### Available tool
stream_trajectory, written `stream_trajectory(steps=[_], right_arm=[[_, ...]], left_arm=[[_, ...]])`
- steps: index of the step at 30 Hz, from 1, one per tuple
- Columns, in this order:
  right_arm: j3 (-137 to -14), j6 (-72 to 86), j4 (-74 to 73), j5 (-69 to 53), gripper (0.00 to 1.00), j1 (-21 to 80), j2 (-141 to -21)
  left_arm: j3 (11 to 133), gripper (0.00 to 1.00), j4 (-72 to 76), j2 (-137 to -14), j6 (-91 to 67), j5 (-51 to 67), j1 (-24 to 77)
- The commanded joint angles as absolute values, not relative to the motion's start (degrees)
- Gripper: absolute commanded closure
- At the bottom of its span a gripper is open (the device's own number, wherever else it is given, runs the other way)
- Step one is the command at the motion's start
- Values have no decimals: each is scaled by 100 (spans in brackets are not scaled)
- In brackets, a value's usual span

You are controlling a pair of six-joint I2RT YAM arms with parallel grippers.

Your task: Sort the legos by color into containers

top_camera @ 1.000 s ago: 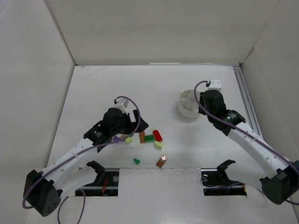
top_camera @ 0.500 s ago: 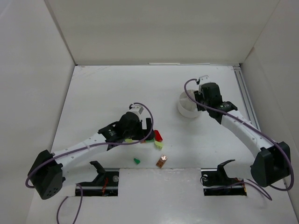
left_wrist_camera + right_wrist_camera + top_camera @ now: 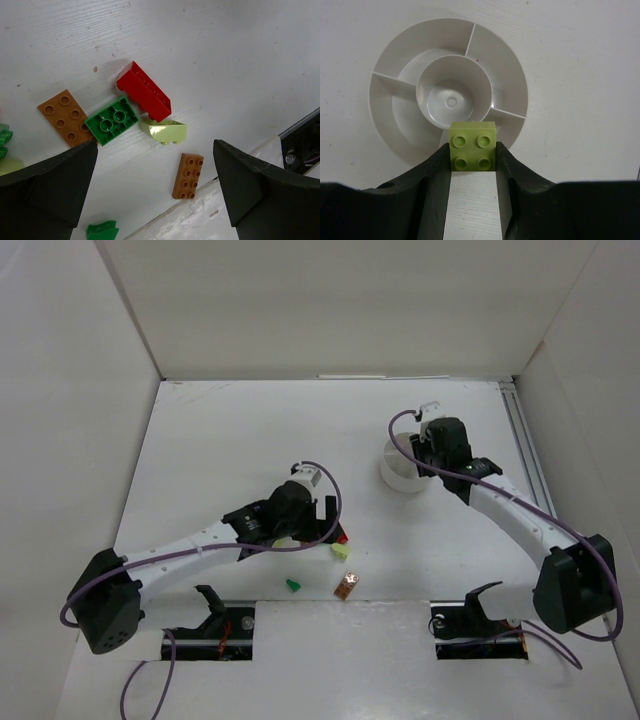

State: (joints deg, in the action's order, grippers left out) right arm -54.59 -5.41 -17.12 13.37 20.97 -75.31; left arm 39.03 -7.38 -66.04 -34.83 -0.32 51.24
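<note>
Bricks looked light, rigid, slick; your right gripper pinched the yellow brick by flat sides, left gripper spread.

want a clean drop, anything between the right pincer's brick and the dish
Nothing visible. The yellow-green brick, clamped in the right pincer, hangs at the near rim of the white dish; its compartments look empty.

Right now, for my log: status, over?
Right jaws shut on yellow-green brick, over white dish rim. Left jaws open above loose bricks. Dish looks empty, nothing blocking.
</note>
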Motion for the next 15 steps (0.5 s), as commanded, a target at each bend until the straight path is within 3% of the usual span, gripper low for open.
stream_trajectory(steps=[1, 7, 12, 15], right_arm=[[-5327, -554, -1240, 1266, 71, 2048, -7278], [-5326, -502, -1247, 1266, 67, 2048, -7409], [-5273, -449, -1248, 1266, 47, 2048, -7277], [-5221, -448, -1187, 1266, 46, 2048, -7225]], left_arm=[[4140, 0, -571, -6574, -3384, -105, 5212], [4245, 0, -571, -6680, -3331, -105, 5212], [4245, 0, -571, -6680, -3278, -105, 5265], [4245, 0, -571, -6680, -3278, -158, 5265]])
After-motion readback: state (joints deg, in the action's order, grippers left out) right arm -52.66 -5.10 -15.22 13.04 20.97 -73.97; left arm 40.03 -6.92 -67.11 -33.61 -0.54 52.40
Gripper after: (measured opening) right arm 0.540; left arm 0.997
